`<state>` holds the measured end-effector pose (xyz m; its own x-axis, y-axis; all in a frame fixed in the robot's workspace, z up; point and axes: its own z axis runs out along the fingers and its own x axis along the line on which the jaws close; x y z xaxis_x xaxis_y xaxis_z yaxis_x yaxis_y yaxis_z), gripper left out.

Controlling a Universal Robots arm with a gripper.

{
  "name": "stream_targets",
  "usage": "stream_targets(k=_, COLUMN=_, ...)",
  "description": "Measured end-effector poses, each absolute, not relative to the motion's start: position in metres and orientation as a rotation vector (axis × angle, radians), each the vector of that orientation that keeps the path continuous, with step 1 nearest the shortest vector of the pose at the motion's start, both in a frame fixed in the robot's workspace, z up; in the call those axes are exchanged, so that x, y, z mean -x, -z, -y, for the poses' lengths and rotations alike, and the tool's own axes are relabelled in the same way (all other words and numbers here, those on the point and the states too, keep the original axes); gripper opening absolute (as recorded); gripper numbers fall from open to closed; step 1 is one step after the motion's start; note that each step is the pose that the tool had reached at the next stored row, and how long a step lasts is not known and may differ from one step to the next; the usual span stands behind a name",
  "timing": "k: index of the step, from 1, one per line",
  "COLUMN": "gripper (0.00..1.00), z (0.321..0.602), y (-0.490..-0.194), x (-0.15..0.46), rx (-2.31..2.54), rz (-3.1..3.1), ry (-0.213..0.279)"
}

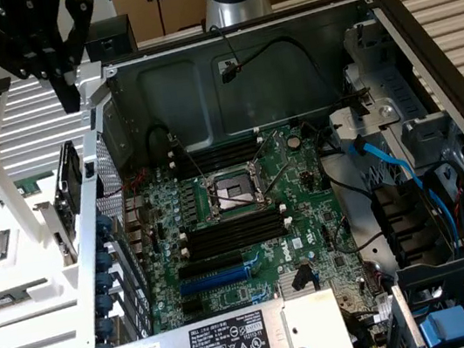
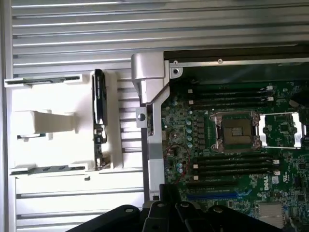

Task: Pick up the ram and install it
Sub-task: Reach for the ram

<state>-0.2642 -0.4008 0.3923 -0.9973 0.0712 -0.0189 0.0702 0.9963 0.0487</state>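
Black fingers of the claw sit closest to the wrist camera, bunched shut with nothing between them. In the exterior view it hangs high above the white rack, which stands just beside the open computer case, on the exterior view's left.

What I take for the ram stands on edge between two white rails of that rack, well below the claw and untouched. A second thin strip rests in another rail pair, and I cannot tell which is meant. A black card stands upright between the rack's rails and the case wall.

Inside the case, the long black memory slots on the motherboard look empty.

My reading is that the pick-up is at its approach stage. A grasp from here would call for parted fingers squared to the stick's long edge and a straight descent clear of the black card.
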Motion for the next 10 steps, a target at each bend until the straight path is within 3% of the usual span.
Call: stream_targets(k=10, gripper=0.10, z=0.401, y=-0.392, x=0.315, rx=-0.110, rz=-3.118, ry=-0.075)
